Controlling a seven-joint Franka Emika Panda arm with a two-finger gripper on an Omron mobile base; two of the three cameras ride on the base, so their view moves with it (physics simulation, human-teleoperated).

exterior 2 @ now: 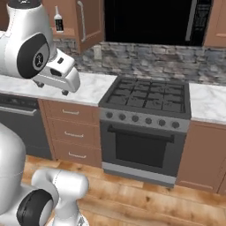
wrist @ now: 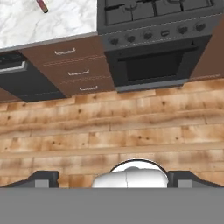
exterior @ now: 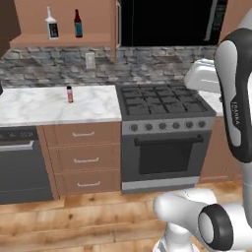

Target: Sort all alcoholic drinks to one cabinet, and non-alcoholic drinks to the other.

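We see our gripper (wrist: 112, 177) spread wide, holding nothing, above the wooden floor (wrist: 109, 127). The tiny pink bottle (exterior: 70, 94) stands on the counter (exterior: 44, 106). The whitish bottle (exterior: 51, 23) and brown bottle (exterior: 78, 23) stand in the cabinet (exterior: 98, 19).

Clearance: counter wide open, cabinet shelf tight.
Marble counter (exterior: 44, 106) is bare around the pink bottle (exterior: 70, 94), standing alone (approachable from any side); in the open cabinet (exterior: 64, 37), whitish bottle (exterior: 51, 23) and brown bottle (exterior: 78, 23) stand near each other.
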